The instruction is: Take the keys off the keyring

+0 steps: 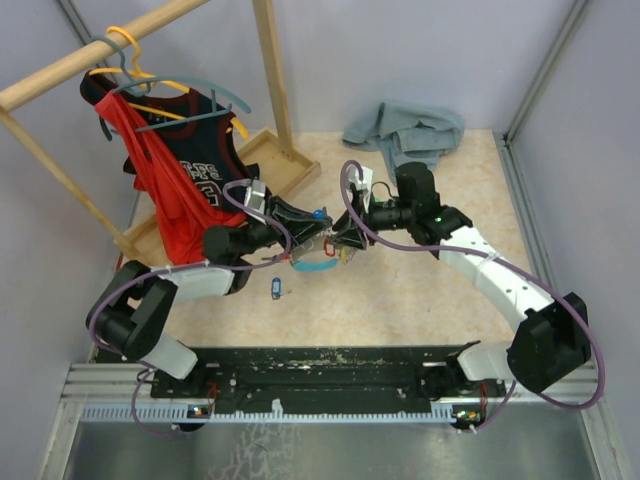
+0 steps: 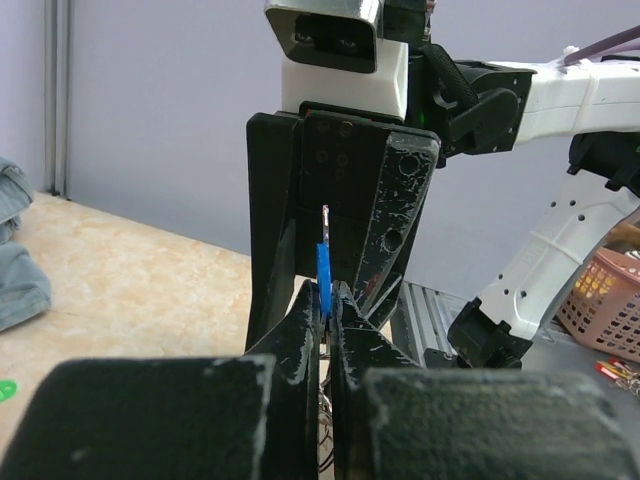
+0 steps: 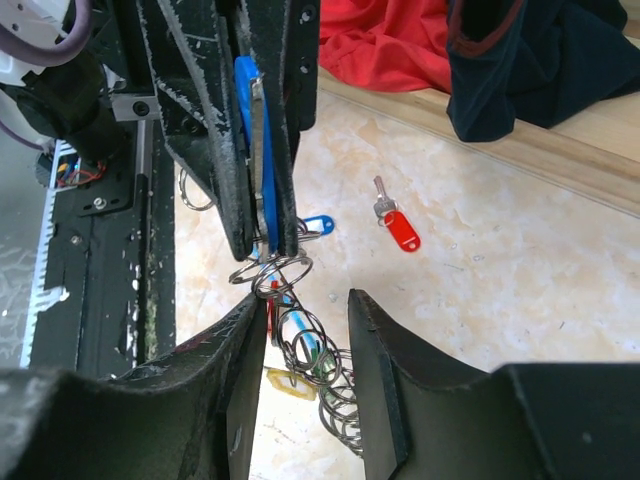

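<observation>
My left gripper (image 1: pixel 312 238) is shut on a blue plastic tag (image 2: pixel 323 278); in the left wrist view it (image 2: pixel 328 296) pinches the tag edge-on. In the right wrist view the same tag (image 3: pixel 256 140) sits between the left fingers (image 3: pixel 215 150), and the keyring bunch (image 3: pixel 300 335) of silvery loops with red, light blue, green and yellow tags hangs below it. My right gripper (image 3: pixel 305 305) is open, its fingers on either side of the upper loops, the left finger close to them. In the top view it (image 1: pixel 345 238) faces the left gripper, with the bunch (image 1: pixel 320 262) between.
A loose red-tagged key (image 3: pixel 398 226) and a blue tag (image 3: pixel 318 224) lie on the table; a blue-tagged key (image 1: pixel 275 288) shows below the left arm. The wooden clothes rack base (image 1: pixel 270 165) with jerseys (image 1: pixel 165 190) stands at back left, a grey cloth (image 1: pixel 405 130) behind. A pink basket (image 2: pixel 600 295) stands off the table.
</observation>
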You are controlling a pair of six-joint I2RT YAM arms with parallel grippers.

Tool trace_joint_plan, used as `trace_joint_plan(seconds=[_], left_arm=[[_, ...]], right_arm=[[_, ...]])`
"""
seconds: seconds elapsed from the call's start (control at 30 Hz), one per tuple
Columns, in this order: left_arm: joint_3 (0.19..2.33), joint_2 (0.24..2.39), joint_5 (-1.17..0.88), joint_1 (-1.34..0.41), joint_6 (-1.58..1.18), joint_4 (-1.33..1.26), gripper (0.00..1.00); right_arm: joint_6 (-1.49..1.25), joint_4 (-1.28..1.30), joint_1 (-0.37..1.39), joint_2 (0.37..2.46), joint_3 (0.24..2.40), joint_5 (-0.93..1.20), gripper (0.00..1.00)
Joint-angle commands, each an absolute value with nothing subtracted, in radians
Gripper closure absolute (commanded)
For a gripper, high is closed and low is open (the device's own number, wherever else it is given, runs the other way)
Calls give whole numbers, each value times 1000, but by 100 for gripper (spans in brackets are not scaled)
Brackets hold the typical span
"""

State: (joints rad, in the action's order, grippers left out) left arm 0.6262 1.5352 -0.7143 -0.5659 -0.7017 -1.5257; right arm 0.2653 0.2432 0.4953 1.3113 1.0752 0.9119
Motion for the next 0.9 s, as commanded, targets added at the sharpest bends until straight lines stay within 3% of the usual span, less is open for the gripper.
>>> trace_joint_plan(seconds=[0.0,0.13,0.87], left_arm=[[629,1499,-675,-581,-687,-1728,100],[628,1500,-668,-588,-679,-1715,100],[607,1448,-575,-613,-600,-1577,100]], right_arm=[[245,186,505,1275,1121,874,63],[244,185,505,1269,1126,846,66],[249,212,505,1236,1150,869,65]])
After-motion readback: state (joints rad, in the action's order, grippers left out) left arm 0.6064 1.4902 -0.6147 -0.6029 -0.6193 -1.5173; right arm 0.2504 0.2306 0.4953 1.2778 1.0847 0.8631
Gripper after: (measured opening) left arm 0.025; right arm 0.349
